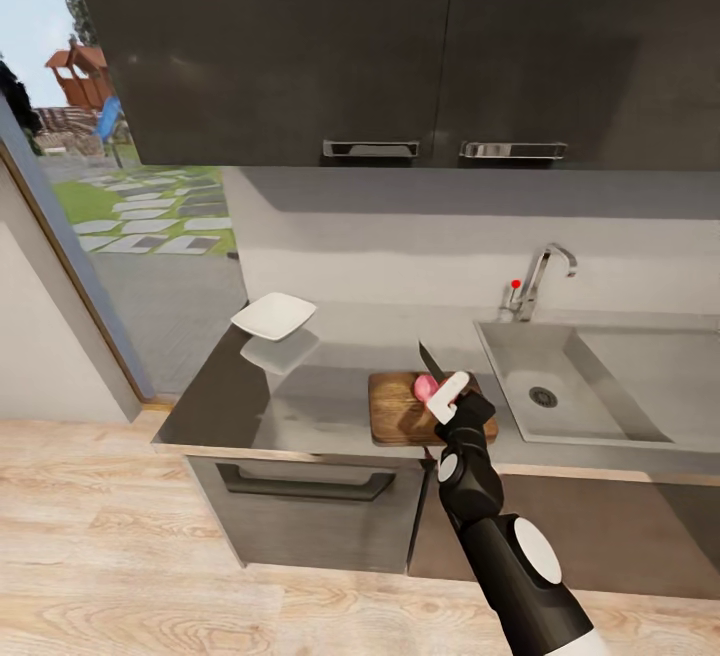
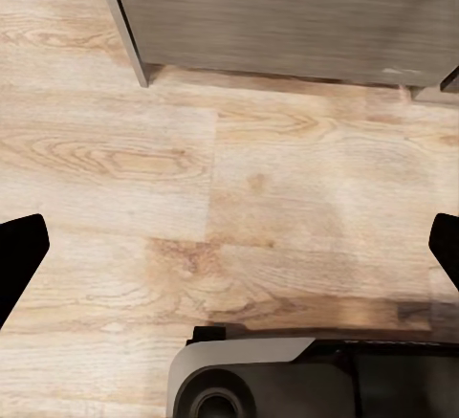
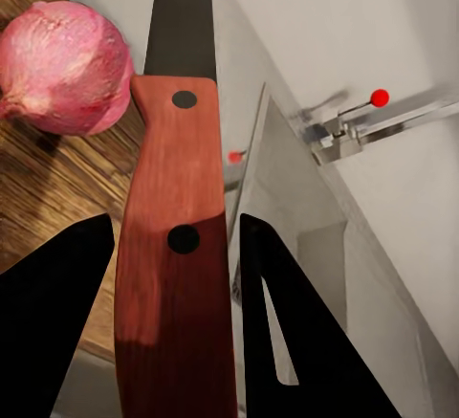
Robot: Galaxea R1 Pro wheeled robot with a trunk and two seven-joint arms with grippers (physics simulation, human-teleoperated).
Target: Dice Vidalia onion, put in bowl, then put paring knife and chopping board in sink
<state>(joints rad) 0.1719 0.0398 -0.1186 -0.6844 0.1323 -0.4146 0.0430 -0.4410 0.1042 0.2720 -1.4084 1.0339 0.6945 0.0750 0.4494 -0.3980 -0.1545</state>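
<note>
The pink Vidalia onion (image 1: 424, 388) (image 3: 67, 69) lies on the brown chopping board (image 1: 398, 416) (image 3: 33, 198), which rests on the grey countertop (image 1: 300, 396) just left of the sink (image 1: 600, 416). My right gripper (image 1: 451, 398) (image 3: 177, 227) is shut on the paring knife's reddish handle (image 3: 177, 265). Its dark blade (image 1: 430, 358) (image 3: 184, 16) points away past the onion, close beside it. The white bowl (image 1: 273, 316) sits at the countertop's far left. My left gripper (image 2: 229, 251) hangs open over the wooden floor, nothing between its fingertips (image 2: 19, 255).
The chrome tap (image 1: 540, 281) (image 3: 354, 126) with a red dot stands behind the sink. Dark wall cabinets (image 1: 400, 46) hang above the counter. A glass door is at the left. The robot's base (image 2: 287, 380) and a cabinet front (image 2: 287, 16) show under the left gripper.
</note>
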